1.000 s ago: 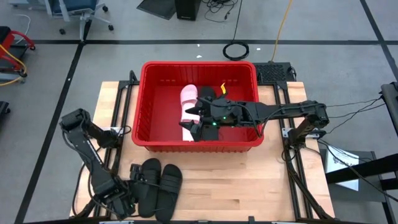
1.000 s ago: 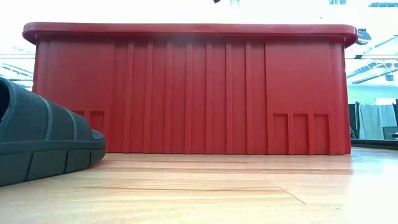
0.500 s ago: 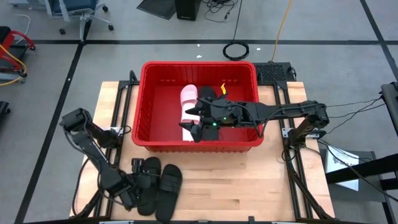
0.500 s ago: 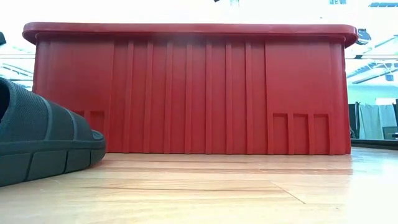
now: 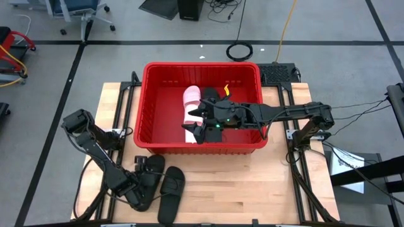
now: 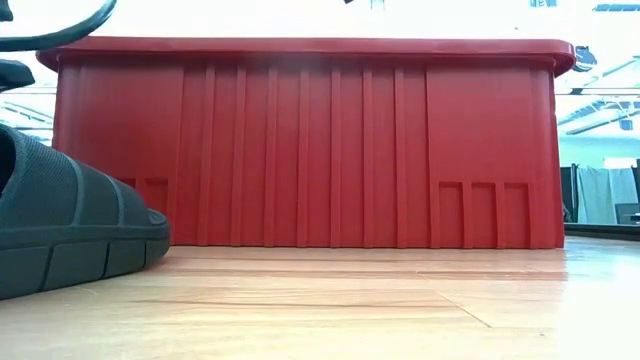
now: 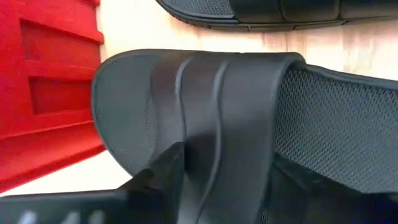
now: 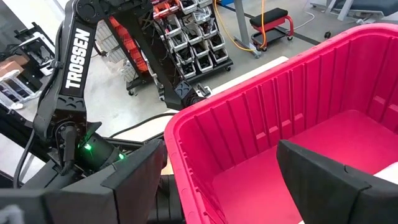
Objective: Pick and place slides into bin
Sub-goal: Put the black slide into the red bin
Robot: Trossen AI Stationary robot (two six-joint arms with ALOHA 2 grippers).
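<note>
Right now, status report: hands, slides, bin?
Left hand down on a black slide. Right hand open over the bin. Pink slide inside; second black slide on table.

Even bright light; low view backlit, overexposed.

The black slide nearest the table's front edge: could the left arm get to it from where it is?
Probably yes. The left gripper is already down at the neighbouring black slide; the other black slide lies right beside it, uncovered.
</note>
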